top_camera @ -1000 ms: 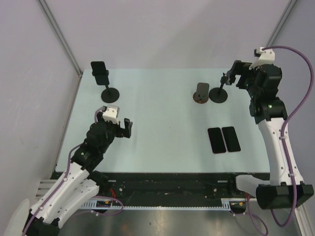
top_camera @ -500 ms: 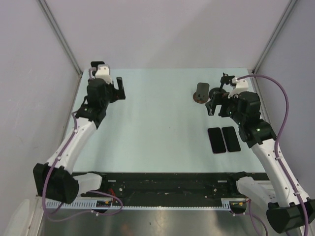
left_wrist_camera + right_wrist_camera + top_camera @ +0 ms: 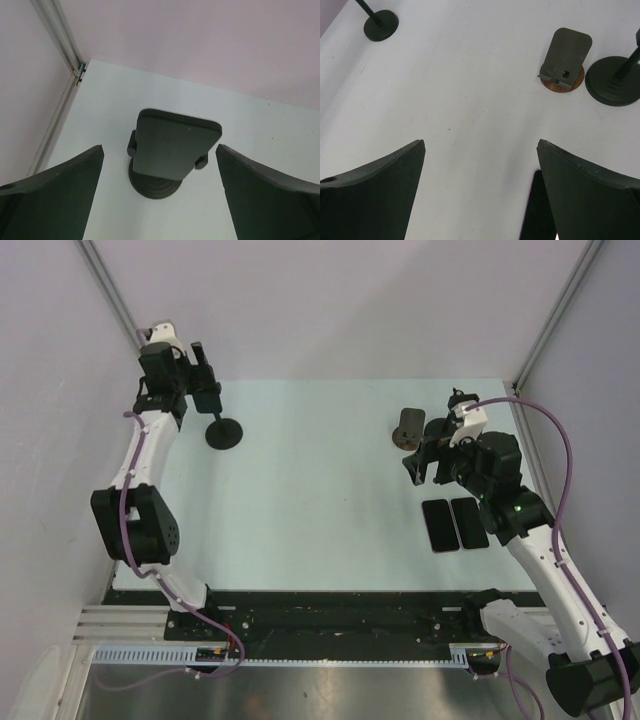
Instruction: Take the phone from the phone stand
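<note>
We look into a pale, panelled booth built around a light table.

We see a table (image 3: 320, 540) with a pale mint top, closed in by smooth lilac-grey walls (image 3: 350, 310) at the back and on both sides. A slanting aluminium post (image 3: 120, 310) marks the left back corner and a second post (image 3: 561, 310) the right. Along the near edge runs a black rail (image 3: 340, 612), with a white slotted cable duct (image 3: 340, 661) just below it and a brushed metal surface (image 3: 330, 698) beneath that. The light is soft and even, and shadows on the top are faint.
</note>
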Robot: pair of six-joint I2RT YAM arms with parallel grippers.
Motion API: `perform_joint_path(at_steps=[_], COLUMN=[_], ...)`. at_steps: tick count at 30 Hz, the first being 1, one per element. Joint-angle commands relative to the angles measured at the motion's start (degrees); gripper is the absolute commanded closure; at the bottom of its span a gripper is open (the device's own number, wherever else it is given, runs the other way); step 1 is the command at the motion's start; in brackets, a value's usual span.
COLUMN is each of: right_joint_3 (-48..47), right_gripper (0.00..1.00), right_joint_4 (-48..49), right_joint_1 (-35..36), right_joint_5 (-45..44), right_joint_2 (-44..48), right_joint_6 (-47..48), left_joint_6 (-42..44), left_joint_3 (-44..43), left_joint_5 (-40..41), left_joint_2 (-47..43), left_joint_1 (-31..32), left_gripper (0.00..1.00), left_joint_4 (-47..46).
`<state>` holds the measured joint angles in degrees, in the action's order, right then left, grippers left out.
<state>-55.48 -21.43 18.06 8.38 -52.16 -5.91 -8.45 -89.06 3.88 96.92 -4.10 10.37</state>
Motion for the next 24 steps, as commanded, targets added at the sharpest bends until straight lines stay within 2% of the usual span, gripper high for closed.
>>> perform_joint_path(at_steps=[1, 9, 17, 21, 24], right_joint_3=[-0.2, -0.1, 0.2, 0.2, 0.3], right_gripper=[0.00, 0.00, 0.00, 0.00, 0.00], right_joint_4=[3.0, 2.1, 2.2, 2.4, 2.8], right_joint_1=[0.7, 0.8, 1.3, 1.7, 2.0], right_joint_5=[1.8, 1.7, 1.7, 1.1, 0.7], right_joint_2=[1.1, 2.2, 2.1, 1.8, 1.2], right_joint_6=[1.9, 2.0, 0.8, 0.6, 0.6], left_joint_6=[2.7, 5.6, 4.8, 2.9, 1.8], left_joint_3=[-7.4, -13.4, -12.5, -11.2, -10.3], left_joint_5=[-3.4, -11.4, -14.6, -13.5, -9.1], left_joint_2=[4.1, 10.8, 12.1, 10.6, 9.1], left_joint_1=[-1.2, -2.2, -2.1, -1.9, -0.3], left_gripper=[0.00, 0.00, 0.00, 0.00, 0.00], left_joint_4=[-1.1, -1.1, -1.1, -1.3, -1.1])
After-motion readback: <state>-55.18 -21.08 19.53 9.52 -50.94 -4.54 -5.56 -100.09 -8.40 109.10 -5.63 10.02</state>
